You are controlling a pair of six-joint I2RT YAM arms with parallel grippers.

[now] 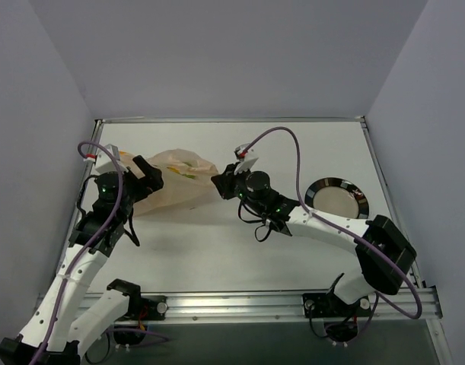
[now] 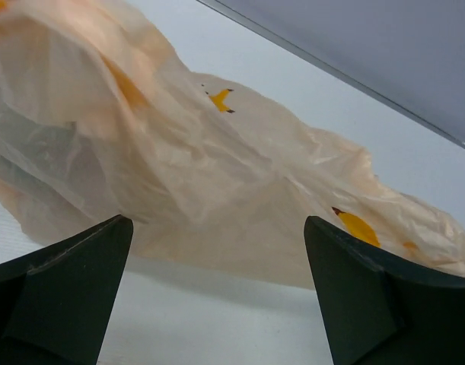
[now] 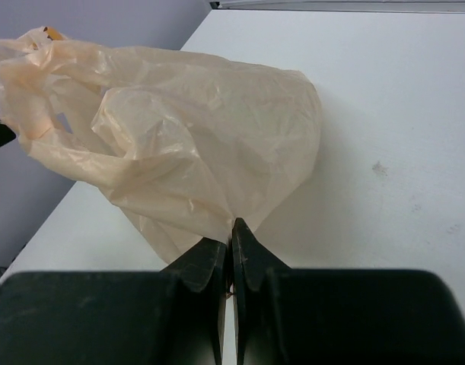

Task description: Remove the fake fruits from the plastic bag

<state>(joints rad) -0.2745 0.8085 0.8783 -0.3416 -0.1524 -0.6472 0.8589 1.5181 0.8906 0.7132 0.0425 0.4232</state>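
Right now it's the opening-up step: bag point(image 1: 175, 179) lies crumpled on the table point(image 1: 217, 251), far-left of centre, btwn the two arms. R gripper point(image 3: 232, 228) is pinched tight together on the bag's right-hand corner, thin film caught btwn its fingers. L gripper point(image 2: 217, 228) sits at the bag's left end, jaws wide apart, film just ahead of them, nothing caught. No fake fruits are out on the table. Whether any sit inside I can't tell: the film is cloudy, and only orange print marks and a faint yellow-green patch show thru it. Plate point(image 1: 339, 201) is at the right, well apart from the bag, w/ nothing showing on it. Next move prob. calls for L gripper to close on a handle or the mouth, so the bag can be spread or tipped w/o the film slipping.
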